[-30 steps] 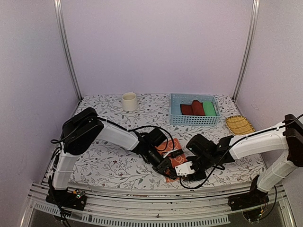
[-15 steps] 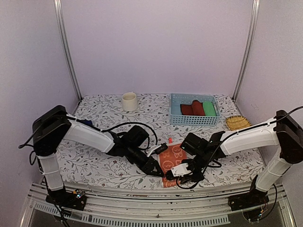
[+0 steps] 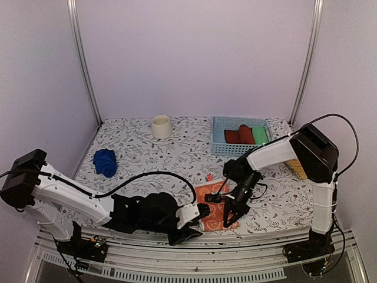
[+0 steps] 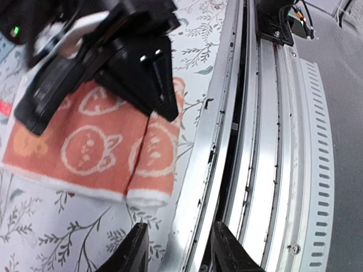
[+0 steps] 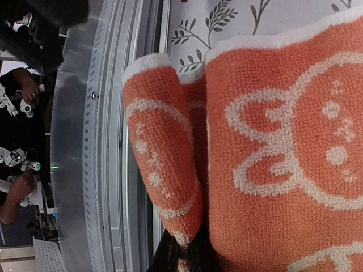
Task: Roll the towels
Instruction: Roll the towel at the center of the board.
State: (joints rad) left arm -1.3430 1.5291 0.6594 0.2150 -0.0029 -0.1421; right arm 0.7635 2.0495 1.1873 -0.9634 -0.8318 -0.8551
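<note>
The orange towel [image 3: 207, 198] with white printed shapes lies flat near the table's front edge, its near edge turned up into a fold [image 5: 164, 158]. It also shows in the left wrist view [image 4: 96, 147]. My right gripper [image 3: 229, 214] is shut on that folded edge [image 5: 190, 255]. My left gripper [image 3: 180, 237] is open and empty [image 4: 178, 235], low over the front rail, just near-left of the towel. The blue towel [image 3: 106, 162] lies crumpled at the left of the table.
A blue basket [image 3: 219, 125] at the back right holds a red roll [image 3: 238, 135] and a green roll [image 3: 259, 135]. A cream cup [image 3: 161, 126] stands at the back. A woven tray [image 3: 297, 168] is mostly hidden by the right arm. Metal rails [image 4: 272, 147] run along the front edge.
My left arm pulled back off the orange towel to the front rail, uncovering the blue towel. My right gripper swung round and pinched the towel's near edge, which is now folded up.
</note>
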